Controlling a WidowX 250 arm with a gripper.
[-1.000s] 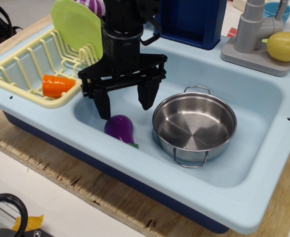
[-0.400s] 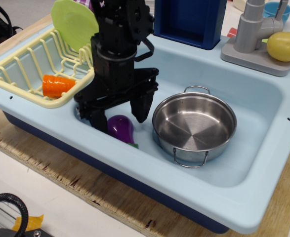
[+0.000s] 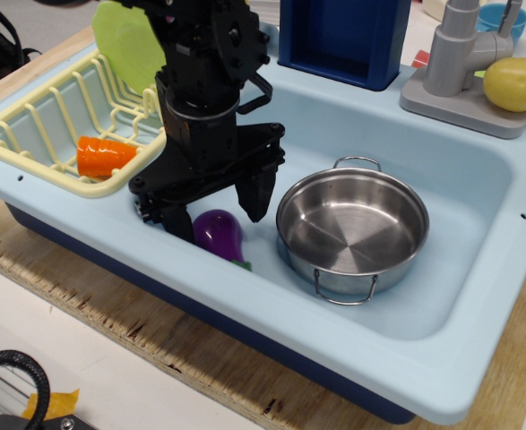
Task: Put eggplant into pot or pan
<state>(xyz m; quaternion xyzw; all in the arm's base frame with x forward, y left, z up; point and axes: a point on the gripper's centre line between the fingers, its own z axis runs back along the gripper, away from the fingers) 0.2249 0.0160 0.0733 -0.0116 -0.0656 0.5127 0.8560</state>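
Note:
The purple eggplant (image 3: 218,235) lies on the floor of the light-blue sink (image 3: 478,179), near its front left wall, its green cap pointing to the front right. The black gripper (image 3: 216,215) is low over it, open, with one finger (image 3: 256,193) on the right of the eggplant and the other finger (image 3: 176,219) on its left. The fingers straddle it and are not closed on it. The shiny steel pot (image 3: 353,226) with two wire loop handles stands empty just to the right of the eggplant.
A yellow dish rack (image 3: 30,125) at the left holds an orange cup (image 3: 101,155) and a green plate (image 3: 128,40). A grey faucet (image 3: 460,54) and a yellow potato-like toy (image 3: 516,83) stand at the back right. A blue box (image 3: 343,36) stands behind the sink.
The gripper has come down and slightly left, from above the eggplant to straddling it with open fingers. The eggplant and pot have not moved.

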